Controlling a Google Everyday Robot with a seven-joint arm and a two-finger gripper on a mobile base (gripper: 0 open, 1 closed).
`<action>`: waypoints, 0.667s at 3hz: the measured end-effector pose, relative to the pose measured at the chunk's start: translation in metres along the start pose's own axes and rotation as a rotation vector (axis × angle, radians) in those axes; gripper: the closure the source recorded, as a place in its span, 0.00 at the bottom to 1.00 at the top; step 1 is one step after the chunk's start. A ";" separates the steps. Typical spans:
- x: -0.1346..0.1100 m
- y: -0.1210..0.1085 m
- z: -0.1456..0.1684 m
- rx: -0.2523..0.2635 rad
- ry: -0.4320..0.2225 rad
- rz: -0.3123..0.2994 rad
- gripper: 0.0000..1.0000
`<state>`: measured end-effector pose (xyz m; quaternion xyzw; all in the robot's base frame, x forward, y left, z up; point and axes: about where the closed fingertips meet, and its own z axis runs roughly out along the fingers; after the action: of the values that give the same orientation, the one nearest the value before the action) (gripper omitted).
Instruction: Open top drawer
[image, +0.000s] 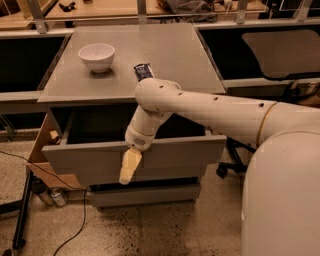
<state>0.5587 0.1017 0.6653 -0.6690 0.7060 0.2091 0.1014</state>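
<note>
In the camera view: top drawer (165, 160) pulled partway out from under the grey cabinet top (170, 50), dark inside showing behind its plain front panel. Below it, a shorter grey drawer front (150, 194), closed. White arm (210, 107) reaching in from the right, bent down over the drawer's front edge. Yellowish gripper (128, 169) hanging in front of the panel, left of its middle, pointing down and touching or just off the grey face. Wide or narrow: cannot tell. On the cabinet top, a white bowl (96, 56) toward the rear left, upright; a dark wrapped bar (143, 71) near the front, just behind the arm's elbow, apart from the bowl. Left of the cabinet, a cardboard box (40, 150); cans (59, 196) and a black cable (75, 230) on the speckled floor
</note>
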 end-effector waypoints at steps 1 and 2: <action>-0.003 0.007 0.003 -0.025 0.017 -0.021 0.00; -0.004 0.008 0.001 -0.025 0.017 -0.021 0.00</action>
<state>0.5512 0.1061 0.6678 -0.6795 0.6969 0.2113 0.0891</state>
